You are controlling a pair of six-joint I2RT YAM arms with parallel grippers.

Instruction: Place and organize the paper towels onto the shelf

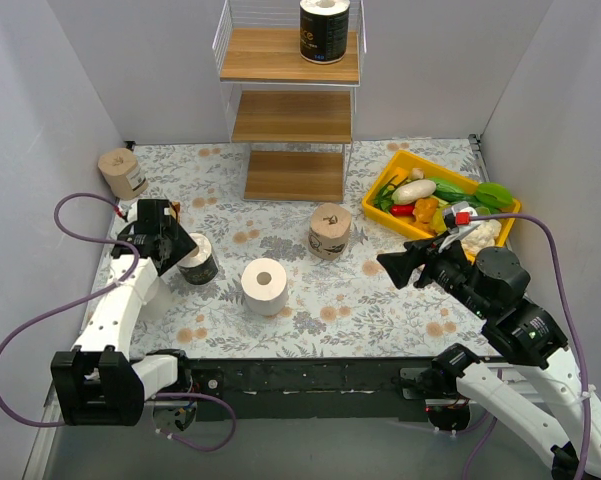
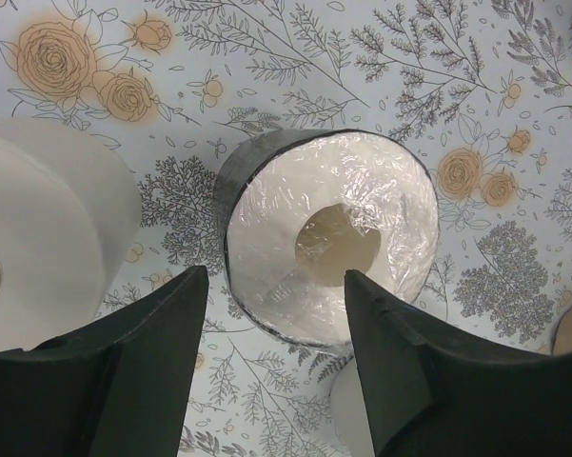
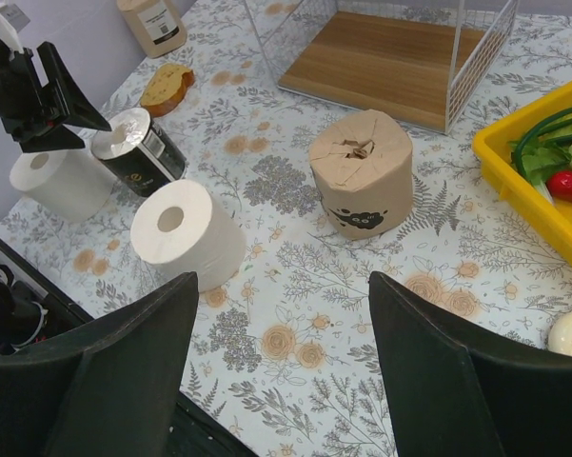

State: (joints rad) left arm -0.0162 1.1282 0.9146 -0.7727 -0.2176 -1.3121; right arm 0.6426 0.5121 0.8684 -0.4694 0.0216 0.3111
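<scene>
Under left fingers (image 2: pixel 152 362): black-wrapped roll (image 2: pixel 328 238), film-covered white top, hollow core.
Left and right fingers (image 3: pixel 105 371) wide, empty; white roll (image 2: pixel 38 257) cropped at frame edge.

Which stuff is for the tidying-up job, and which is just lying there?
For the job:
shelf
top-shelf black roll
tabletop black roll, at the left gripper
middle white roll
second white roll
middle tan roll
far-left tan roll

Just lying about:
yellow tray
vegetables in it
small brown piece
</scene>
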